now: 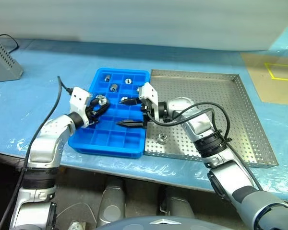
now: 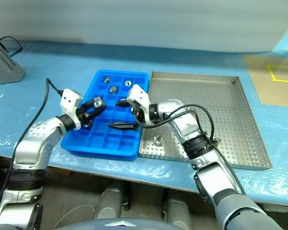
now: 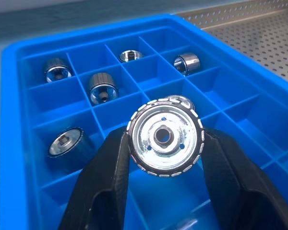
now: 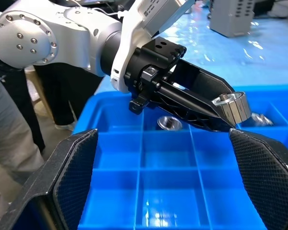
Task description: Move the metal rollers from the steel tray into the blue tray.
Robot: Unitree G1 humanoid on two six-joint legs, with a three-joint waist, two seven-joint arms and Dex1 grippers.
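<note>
up close, the left gripper (image 3: 164, 143) pinches one metal roller (image 3: 164, 137) between its two matte black fingers (image 3: 109, 177), holding it over the blue tray (image 1: 93, 143). the roller's end face is a bright polished disc with a dark hollow centre, a few small holes around it, and a dark rim marked with short pale ticks. from the right wrist view the same roller (image 4: 233, 107) reads as a short silver cylinder, clamped at the tip of the left gripper's angular black fingers.

the right gripper (image 1: 128, 112) hangs over the middle of the blue tray with its jaws spread wide and nothing between them; its fingers (image 4: 74, 175) are broad and black with a fine cross-hatched grip texture.

the blue tray is glossy bright plastic, a rectangle divided by thin walls into square compartments. several rollers already lie in separate compartments toward its far end, among them one (image 3: 57, 69) in a corner cell, one (image 3: 102, 86) beside it and one (image 3: 186, 62) tipped on its side.

the steel tray (image 1: 240, 120) touches the blue tray's right edge; it is dull grey metal, square and shallow, with a raised rim and a floor of small round holes. one roller (image 1: 162, 139) stands on its near left part.

both trays rest on a shiny, wrinkled light blue sheet (image 1: 43, 96).
</note>
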